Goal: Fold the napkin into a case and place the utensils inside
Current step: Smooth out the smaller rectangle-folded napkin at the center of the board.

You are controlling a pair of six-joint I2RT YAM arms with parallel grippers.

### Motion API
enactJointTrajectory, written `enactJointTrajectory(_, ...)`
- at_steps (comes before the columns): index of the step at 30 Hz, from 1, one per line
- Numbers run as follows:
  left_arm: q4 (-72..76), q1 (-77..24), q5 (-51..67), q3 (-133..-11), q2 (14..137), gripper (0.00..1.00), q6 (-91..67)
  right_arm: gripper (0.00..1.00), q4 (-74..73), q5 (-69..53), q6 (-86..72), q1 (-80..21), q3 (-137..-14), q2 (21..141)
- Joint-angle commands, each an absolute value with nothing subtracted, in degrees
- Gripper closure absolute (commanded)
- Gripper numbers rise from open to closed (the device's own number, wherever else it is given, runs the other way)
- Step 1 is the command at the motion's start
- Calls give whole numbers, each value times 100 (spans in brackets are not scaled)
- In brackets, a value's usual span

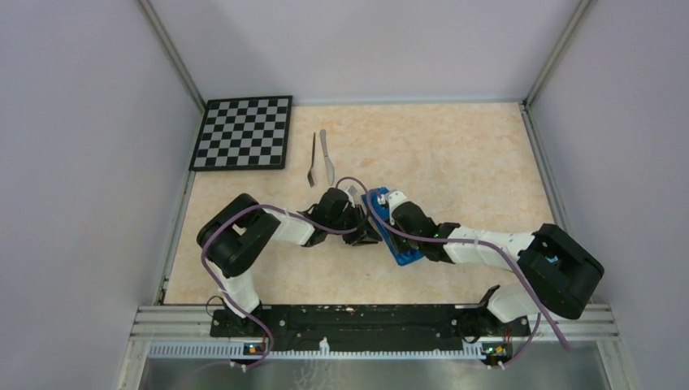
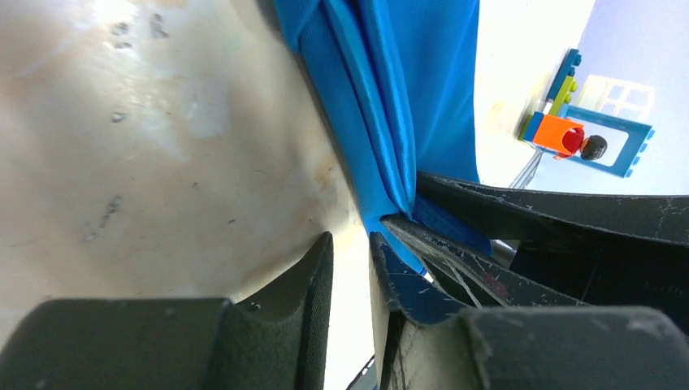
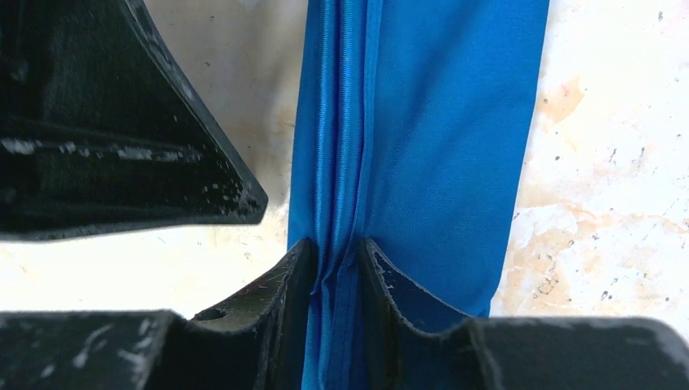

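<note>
Where the two arms meet near the middle of the desk (image 1: 455, 154), the napkin (image 1: 404, 253) lies as a narrow, layered blue strip, its folded edge pinched in the closed right jaws. The left jaws stand slightly apart, seemingly with only bare desk in the slit and the cloth's corner at one fingertip (image 2: 388, 244), though that view is crowded. Fork (image 1: 312, 160) and knife (image 1: 327, 156) lie side by side towards the far edge, beside the checkerboard (image 1: 244, 132) in the far left corner.

Left arm (image 1: 284, 231), jaws ajar, right arm (image 1: 479, 244), jaws pinching
</note>
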State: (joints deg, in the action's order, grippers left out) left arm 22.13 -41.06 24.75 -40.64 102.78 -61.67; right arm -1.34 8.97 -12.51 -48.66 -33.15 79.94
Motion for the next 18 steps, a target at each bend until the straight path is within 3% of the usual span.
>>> enactJointTrajectory(1, 2104, -4273, 2276, -4067, 10536, 70, -6146, 73, -40, 1053, -1210, -4939, -3597, 8093)
enactJointTrajectory(8, 2104, -4302, 2182, -4055, 10535, 67, -6131, 60, -107, 1069, -1402, -4939, -3511, 7555)
enactJointTrajectory(18, 1944, -4298, 2057, -4246, 10736, 65, -6146, 64, -105, 1150, -1418, -4818, -3498, 7546)
